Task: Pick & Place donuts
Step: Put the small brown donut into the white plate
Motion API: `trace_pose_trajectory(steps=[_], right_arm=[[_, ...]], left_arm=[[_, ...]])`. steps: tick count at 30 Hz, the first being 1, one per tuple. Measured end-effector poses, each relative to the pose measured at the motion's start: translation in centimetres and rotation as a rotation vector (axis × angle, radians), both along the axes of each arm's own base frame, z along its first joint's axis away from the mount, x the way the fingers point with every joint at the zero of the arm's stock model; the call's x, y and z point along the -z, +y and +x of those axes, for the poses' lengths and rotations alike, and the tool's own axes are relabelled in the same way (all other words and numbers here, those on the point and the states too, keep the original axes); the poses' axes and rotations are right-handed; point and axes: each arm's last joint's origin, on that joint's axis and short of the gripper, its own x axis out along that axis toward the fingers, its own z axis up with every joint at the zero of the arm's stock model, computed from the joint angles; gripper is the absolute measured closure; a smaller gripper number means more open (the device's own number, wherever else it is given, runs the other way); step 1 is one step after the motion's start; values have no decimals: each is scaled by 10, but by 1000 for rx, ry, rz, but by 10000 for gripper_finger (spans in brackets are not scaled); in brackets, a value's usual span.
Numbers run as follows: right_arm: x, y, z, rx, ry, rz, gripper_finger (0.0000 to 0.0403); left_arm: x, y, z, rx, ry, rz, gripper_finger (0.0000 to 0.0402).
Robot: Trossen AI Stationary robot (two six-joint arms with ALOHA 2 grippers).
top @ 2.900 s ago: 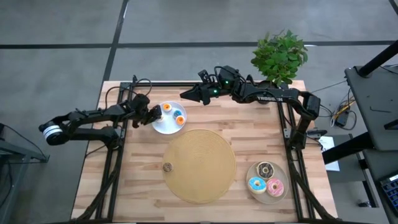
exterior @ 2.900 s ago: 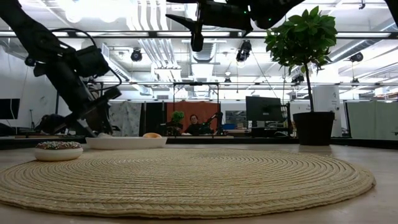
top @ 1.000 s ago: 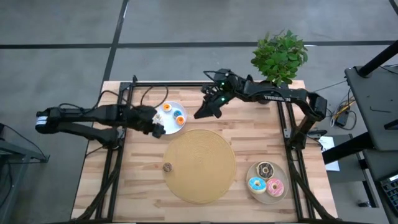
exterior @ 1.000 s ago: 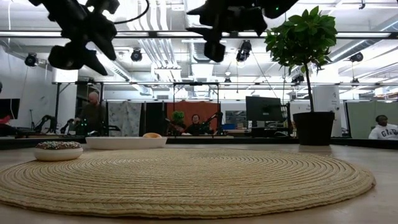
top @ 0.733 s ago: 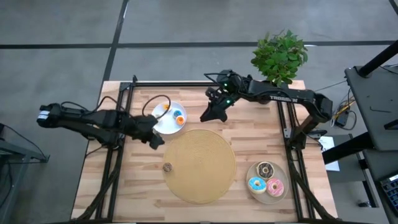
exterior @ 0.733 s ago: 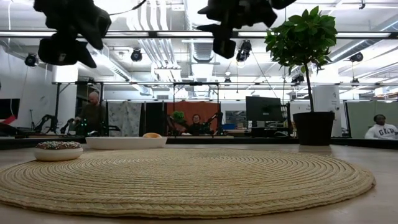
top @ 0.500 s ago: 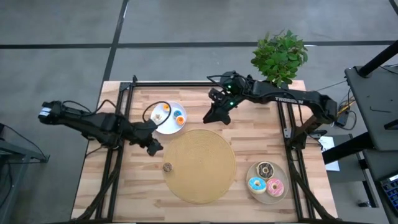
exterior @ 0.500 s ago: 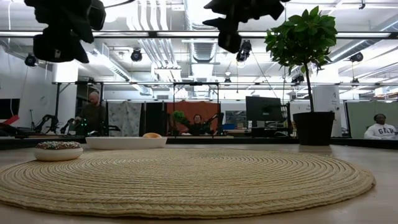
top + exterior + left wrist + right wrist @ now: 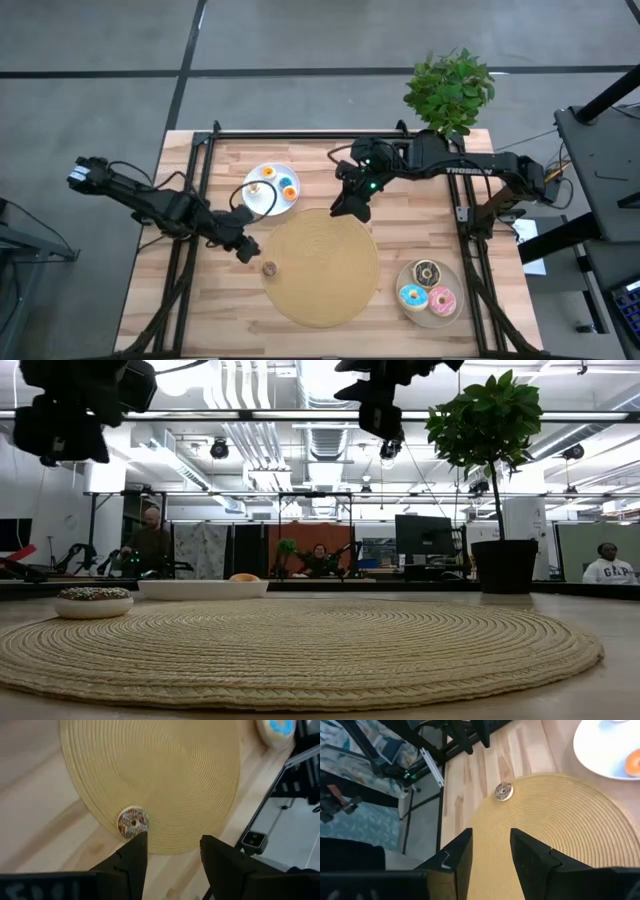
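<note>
Your two tools hang above the round mat, both spread and empty.
Left tool [image 9: 244, 250] is just beside the sprinkled donut [image 9: 268, 268] at the mat [image 9: 320, 265] left edge; right tool [image 9: 352, 209] is over its far edge. White plate [image 9: 262, 202] holds small donuts [image 9: 287, 187]; beige plate [image 9: 418, 290], near right on the desk [image 9: 420, 220], holds three iced donuts [image 9: 413, 296].

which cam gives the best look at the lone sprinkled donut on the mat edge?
Left wrist view: the sprinkled donut fills more of the frame, hole and icing clear. The high view and right wrist view show it tiny; the low view shows only its side.
</note>
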Motion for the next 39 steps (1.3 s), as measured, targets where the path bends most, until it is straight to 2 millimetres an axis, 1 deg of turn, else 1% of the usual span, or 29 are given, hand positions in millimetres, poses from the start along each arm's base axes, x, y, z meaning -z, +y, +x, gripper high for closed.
trace_pose_trajectory(steps=[8, 18, 28, 39], right_arm=[[1, 19, 1, -30, 23, -9, 282], [1, 32, 2, -25, 33, -27, 280], [2, 36, 2, -4, 35, -57, 287], [2, 36, 3, 14, 45, -41, 292]], left_arm=[[9, -19, 4, 14, 63, -38, 248], [28, -38, 12, -169, 192, -127, 248], [53, -50, 31, -262, 275, -145, 248], [76, -56, 42, -347, 362, -132, 248]])
